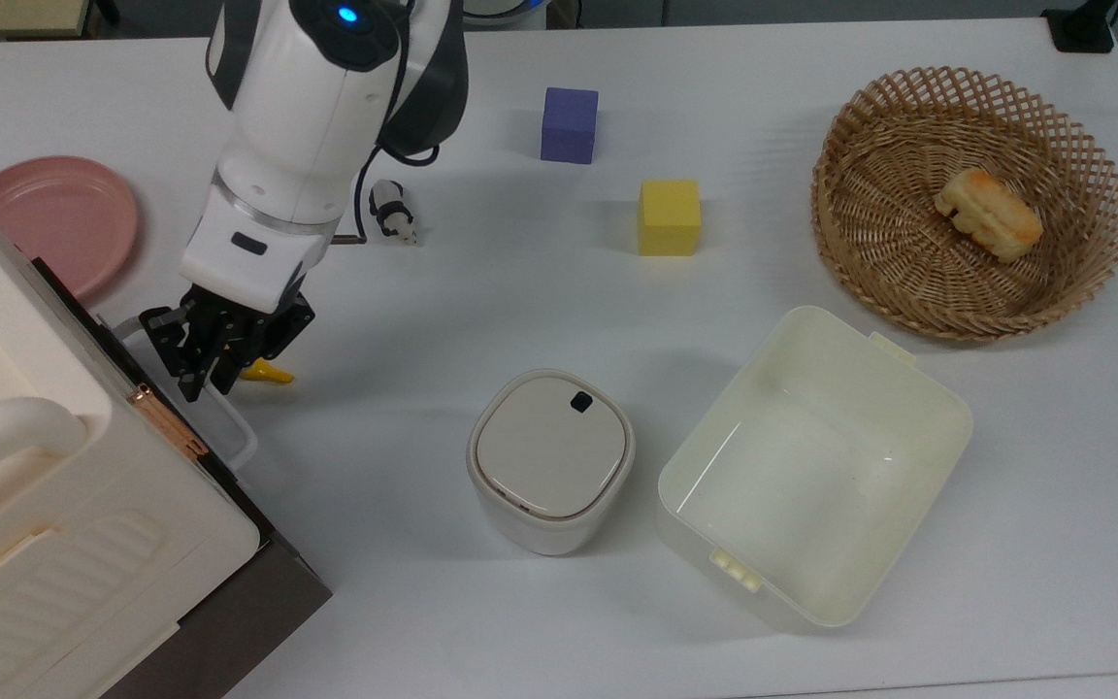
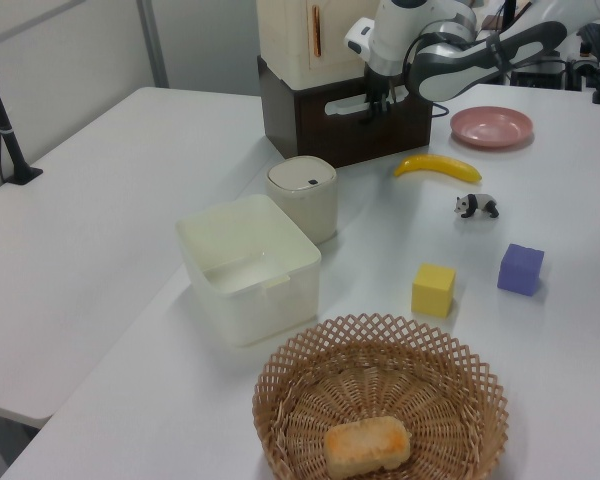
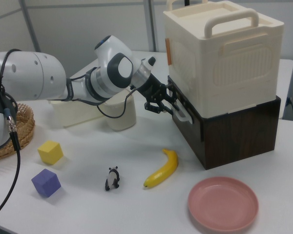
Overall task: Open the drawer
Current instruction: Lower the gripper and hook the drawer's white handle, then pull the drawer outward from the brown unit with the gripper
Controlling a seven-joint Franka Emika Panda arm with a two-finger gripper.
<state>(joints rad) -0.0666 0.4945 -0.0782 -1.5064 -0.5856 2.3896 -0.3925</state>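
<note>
Two fingers (image 1: 202, 374) straddle drawer (image 3: 234, 134) handle (image 3: 179, 113), front closed.

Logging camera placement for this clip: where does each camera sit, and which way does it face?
Top view: overhead, looking down on the table; arm and gripper at the drawer handle.
Left view: low at the basket end, facing the drawer; arm behind.
Right view: beside the pink plate, facing the basket end; arm from the right view's left.
All share the banana.

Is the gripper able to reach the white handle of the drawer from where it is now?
Probably yes. The gripper is already at the white handle on the drawer front, and nothing stands between them; the banana lies lower, on the table.
</note>
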